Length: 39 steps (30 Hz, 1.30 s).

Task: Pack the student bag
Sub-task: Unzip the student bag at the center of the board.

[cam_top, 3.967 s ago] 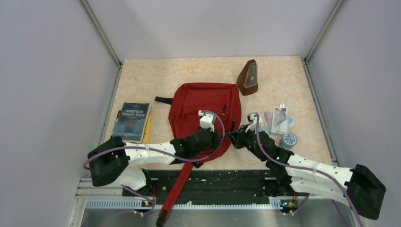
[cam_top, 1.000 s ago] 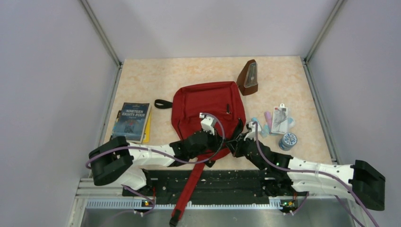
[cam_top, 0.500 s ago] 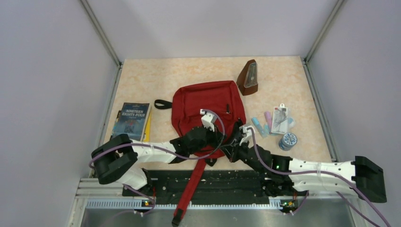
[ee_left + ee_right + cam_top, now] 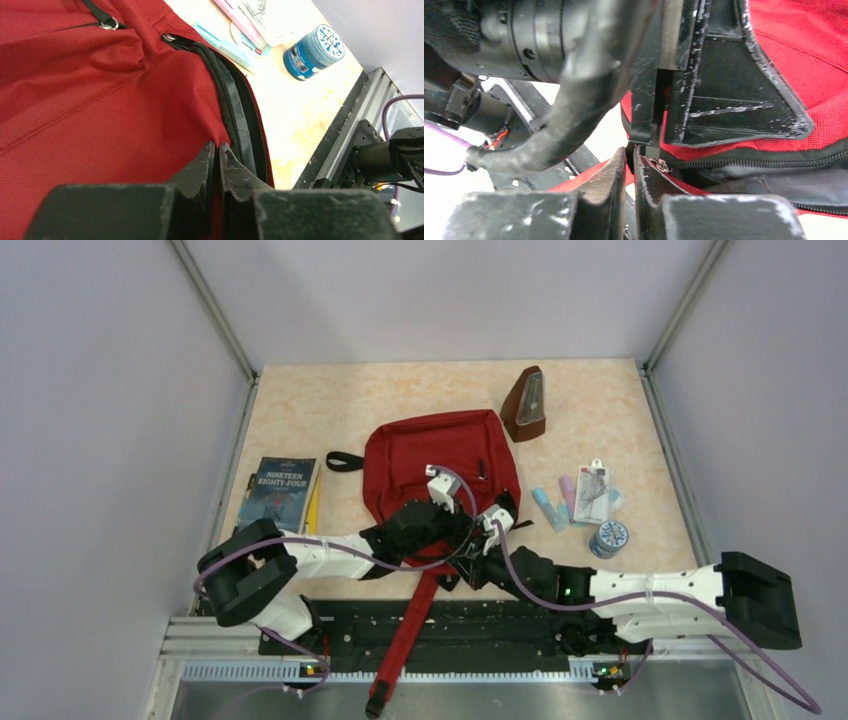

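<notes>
Red student bag (image 4: 440, 450) pinched at zipper (image 4: 231, 102) edge

The student bag is laid flat mid-frame on the worktop (image 4: 320, 410). Its zipper edge is pinched by the closed left gripper (image 4: 216, 146); the right gripper (image 4: 630, 150) is closed alongside, its hold undeterminable. Bare worktop is seen upper left.

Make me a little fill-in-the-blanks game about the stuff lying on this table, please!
1. The backpack in the middle of the table is coloured ____.
2. The book lying to the left of the backpack is titled Nineteen ____.
3. The round tin to the right of the backpack is mostly ____.
4. The brown metronome stands by the backpack's far ____ corner.

Missing words: red; Eighty-Four; blue; right.
</notes>
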Each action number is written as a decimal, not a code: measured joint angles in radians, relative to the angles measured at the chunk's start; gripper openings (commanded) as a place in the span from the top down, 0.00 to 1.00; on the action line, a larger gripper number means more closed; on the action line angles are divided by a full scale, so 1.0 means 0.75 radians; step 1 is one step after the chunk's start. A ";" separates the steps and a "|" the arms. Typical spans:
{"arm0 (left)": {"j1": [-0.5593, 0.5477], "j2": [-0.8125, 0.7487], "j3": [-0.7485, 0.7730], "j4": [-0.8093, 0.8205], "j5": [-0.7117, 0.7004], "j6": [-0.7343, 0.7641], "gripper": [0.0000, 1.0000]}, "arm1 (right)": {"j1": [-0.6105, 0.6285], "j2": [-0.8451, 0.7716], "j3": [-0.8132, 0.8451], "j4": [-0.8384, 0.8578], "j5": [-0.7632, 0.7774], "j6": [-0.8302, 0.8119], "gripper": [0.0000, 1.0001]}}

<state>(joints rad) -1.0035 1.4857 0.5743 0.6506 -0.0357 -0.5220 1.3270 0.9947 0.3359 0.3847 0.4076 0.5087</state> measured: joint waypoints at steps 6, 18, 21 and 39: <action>0.018 -0.083 0.001 -0.077 -0.046 0.077 0.34 | 0.014 -0.028 0.037 -0.028 -0.015 -0.047 0.44; 0.021 -0.700 -0.109 -0.482 -0.360 0.176 0.25 | -0.170 -0.339 0.098 -0.401 0.054 -0.102 0.20; 0.018 -0.782 -0.131 -0.605 -0.351 0.181 0.25 | -0.366 -0.346 0.123 -0.504 -0.007 -0.070 0.16; -0.293 -0.792 -0.069 -1.061 -0.192 0.064 0.27 | -0.773 -0.282 0.125 -0.680 -0.301 0.201 0.18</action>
<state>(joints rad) -1.2232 0.8917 0.5228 -0.1448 -0.1795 -0.4744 0.7475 0.7830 0.4297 -0.1253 0.1822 0.6598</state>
